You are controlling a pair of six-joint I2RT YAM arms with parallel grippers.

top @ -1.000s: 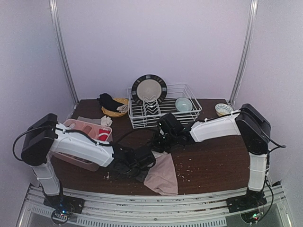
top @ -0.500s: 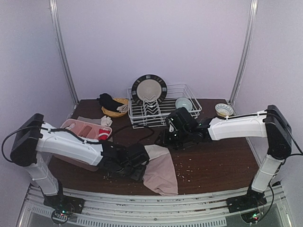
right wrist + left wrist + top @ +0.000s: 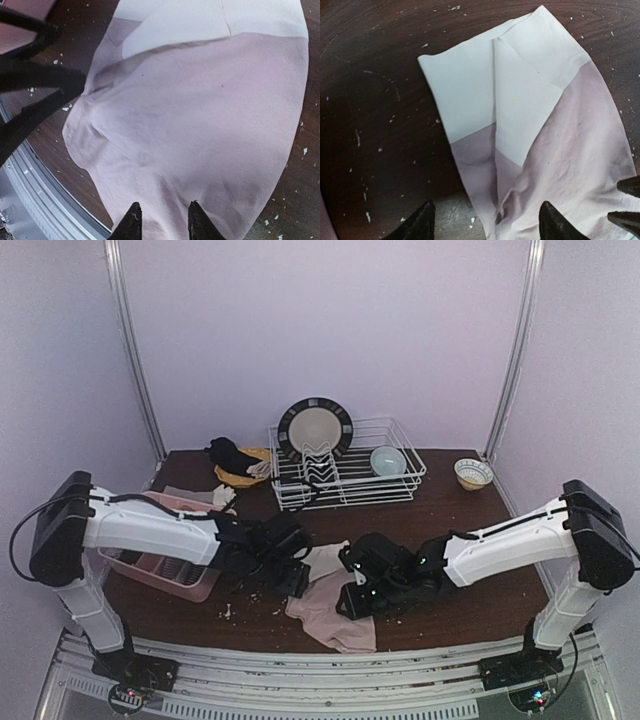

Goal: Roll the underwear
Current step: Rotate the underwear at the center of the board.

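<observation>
Now that my right gripper (image 3: 162, 220) has come over the underwear (image 3: 335, 605), open a little, and my left gripper (image 3: 490, 222) is open wide, I think rolling can start.

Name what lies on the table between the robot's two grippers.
The pink underwear lies between the left gripper and the right gripper. The top external view shows this most clearly.

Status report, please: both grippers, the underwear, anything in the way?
Left gripper open, over the underwear. Right gripper low over it, grip unclear. Underwear partly folded, not rolled. Only crumbs nearby.
</observation>
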